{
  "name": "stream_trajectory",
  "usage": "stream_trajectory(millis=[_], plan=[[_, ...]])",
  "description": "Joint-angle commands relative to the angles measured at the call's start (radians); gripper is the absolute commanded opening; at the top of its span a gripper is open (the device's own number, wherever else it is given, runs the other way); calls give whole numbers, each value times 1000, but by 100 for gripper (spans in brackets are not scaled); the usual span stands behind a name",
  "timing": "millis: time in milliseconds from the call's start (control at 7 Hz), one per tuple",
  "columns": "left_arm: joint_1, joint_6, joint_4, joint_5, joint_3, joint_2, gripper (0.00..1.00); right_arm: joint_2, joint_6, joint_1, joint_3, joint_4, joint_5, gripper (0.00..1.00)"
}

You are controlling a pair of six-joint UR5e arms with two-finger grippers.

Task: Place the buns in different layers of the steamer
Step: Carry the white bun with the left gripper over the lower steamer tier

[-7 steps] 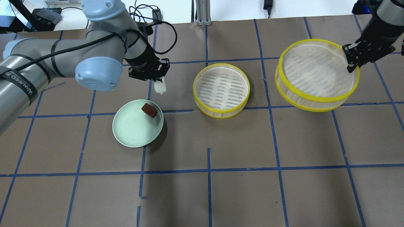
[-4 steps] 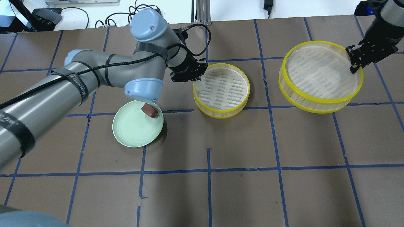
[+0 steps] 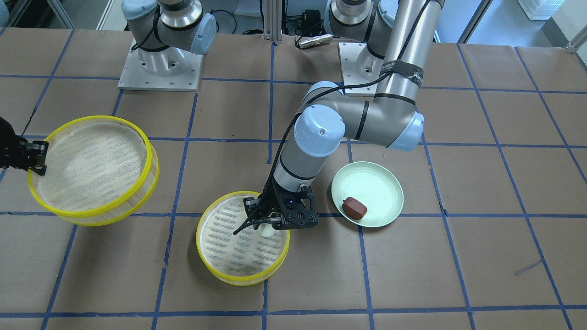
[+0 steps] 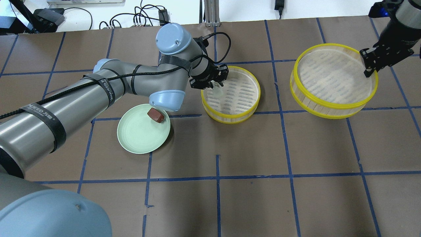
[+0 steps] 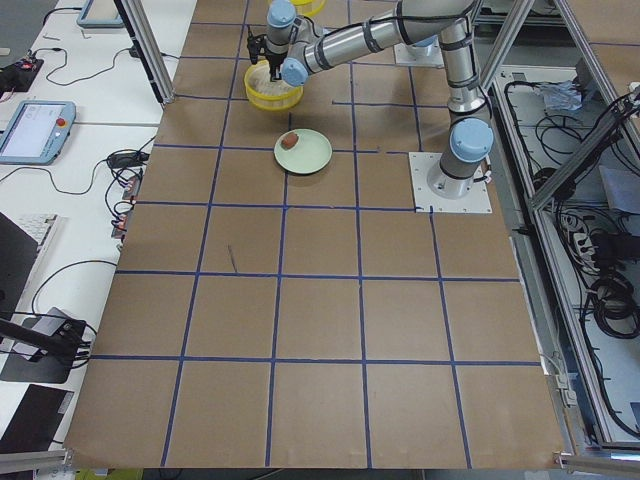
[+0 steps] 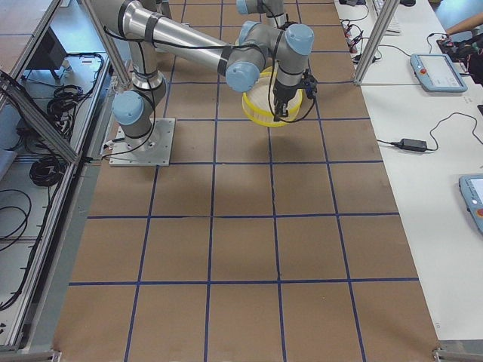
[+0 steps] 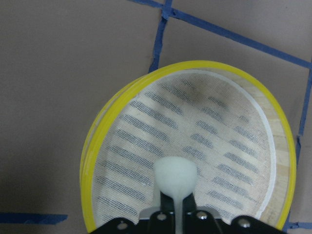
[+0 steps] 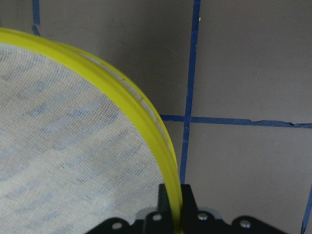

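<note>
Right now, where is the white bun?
Overhead view: the white bun is in the left end effector, over the left side of the centre steamer layer, right of the plate.

Your table (image 4: 250,204) is covered in brown paper, and blue tape (image 4: 217,178) divides it into large squares. Take the pale green plate (image 4: 135,140) as your marker: it lies flat on the paper, over a crossing of tape lines. Near it, on the robot's right and not touching it, a yellow-rimmed steamer tray (image 4: 230,119) rests on the paper, also over a tape crossing. On the robot's side of the plate you will see the left base plate (image 3: 349,73) fixed to the table, and farther to the robot's right the right base plate (image 3: 183,75).
</note>
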Motion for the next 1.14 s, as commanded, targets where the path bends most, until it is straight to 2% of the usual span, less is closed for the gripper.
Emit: stream_trajectory(millis=[0,143,286,571,714,1000], plan=[[0,55,-4,14,4,11,100,-2,7,0,1,0,-3,12],[5,132,-7,24,4,13,100,-5,16,3,0,-2,-6,13],[5,120,-7,35,7,13,100,-5,18,3,0,-2,-4,13],[-3,-60,-5,5,2,11,100,-5,18,3,0,0,-4,13],[-6,-85,2,-56,2,10,100,-5,18,3,0,0,-4,13],[-32,-108,7,-61,2,8,100,-5,20,3,0,1,-3,13]])
